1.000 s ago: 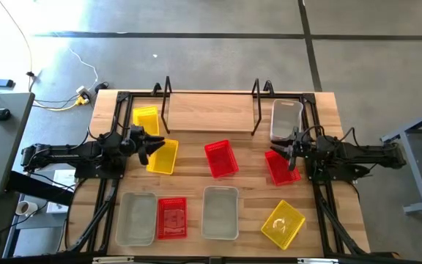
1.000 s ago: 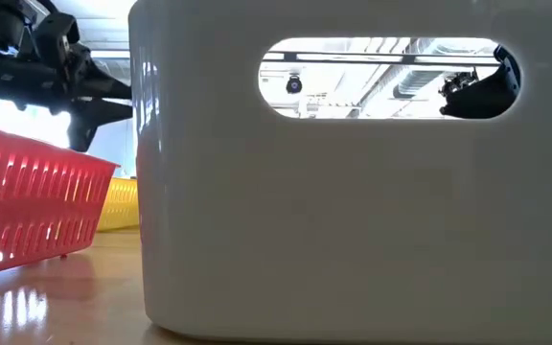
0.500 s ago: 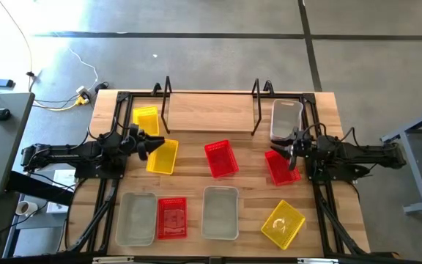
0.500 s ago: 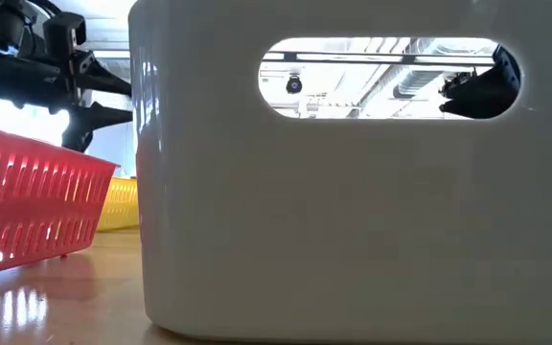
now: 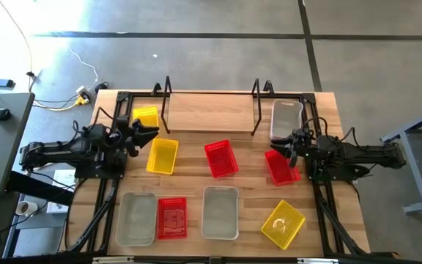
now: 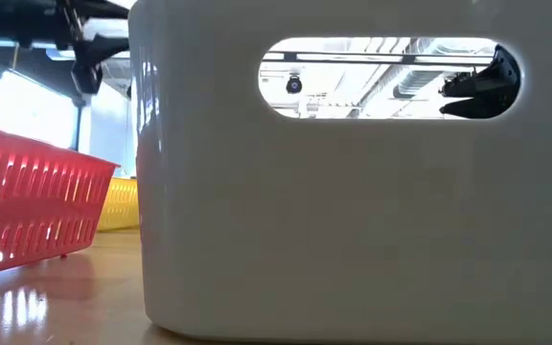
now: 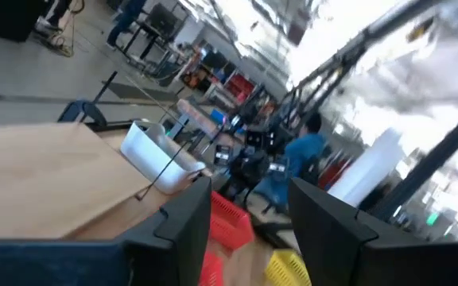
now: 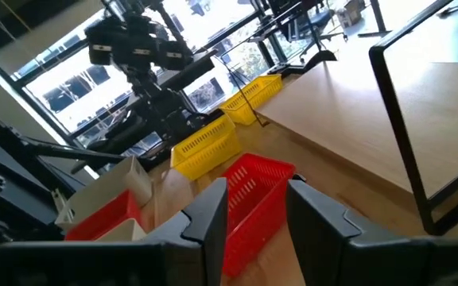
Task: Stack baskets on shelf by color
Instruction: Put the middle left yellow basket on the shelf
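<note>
we see the shelf (image 5: 211, 110) bare, baskets scattered unsorted. left tool (image 5: 146, 133) open, empty, above yellow basket (image 5: 162, 156); right tool (image 5: 290, 149) open over red basket (image 5: 278, 167).

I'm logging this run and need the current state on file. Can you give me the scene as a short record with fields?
shelf: wooden board on a black metal frame at the far edge of the table, nothing on it
yellow baskets: three, one by the shelf's left end, one nearer the middle, one front right
red baskets: three, centre, right, front
grey baskets: three, two in front, one by the shelf's right end
left gripper: open, empty, between two yellow baskets
right gripper: open, empty, over the right red basket
</note>
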### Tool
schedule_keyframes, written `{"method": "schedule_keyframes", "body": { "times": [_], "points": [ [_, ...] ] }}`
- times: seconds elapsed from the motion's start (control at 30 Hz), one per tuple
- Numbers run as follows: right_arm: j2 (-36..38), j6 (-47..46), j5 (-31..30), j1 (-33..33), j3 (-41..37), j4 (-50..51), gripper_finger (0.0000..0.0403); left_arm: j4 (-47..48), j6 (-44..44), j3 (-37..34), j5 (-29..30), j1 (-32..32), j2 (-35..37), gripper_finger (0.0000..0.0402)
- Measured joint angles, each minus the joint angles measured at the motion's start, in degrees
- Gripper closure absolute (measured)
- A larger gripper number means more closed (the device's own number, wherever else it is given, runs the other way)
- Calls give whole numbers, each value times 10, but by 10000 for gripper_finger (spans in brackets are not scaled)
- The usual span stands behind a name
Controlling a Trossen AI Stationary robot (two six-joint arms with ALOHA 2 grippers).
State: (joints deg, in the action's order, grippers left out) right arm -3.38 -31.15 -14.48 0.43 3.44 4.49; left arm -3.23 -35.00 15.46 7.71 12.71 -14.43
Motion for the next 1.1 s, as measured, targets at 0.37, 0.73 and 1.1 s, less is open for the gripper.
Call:
{"method": "schedule_keyframes", "body": {
  "times": [0.37, 0.73, 1.1],
  "points": [
    [0, -35, -36, 0, 0, 0, 289, 208, 55, 196, -81, 0, -145, 245],
    [0, -35, -42, 0, 0, 0, 289, 396, 132, 274, -168, -3, -271, 245],
    [0, -36, -42, 0, 0, 5, 289, 464, 142, 274, -188, -60, -373, 245]
  ]
}}
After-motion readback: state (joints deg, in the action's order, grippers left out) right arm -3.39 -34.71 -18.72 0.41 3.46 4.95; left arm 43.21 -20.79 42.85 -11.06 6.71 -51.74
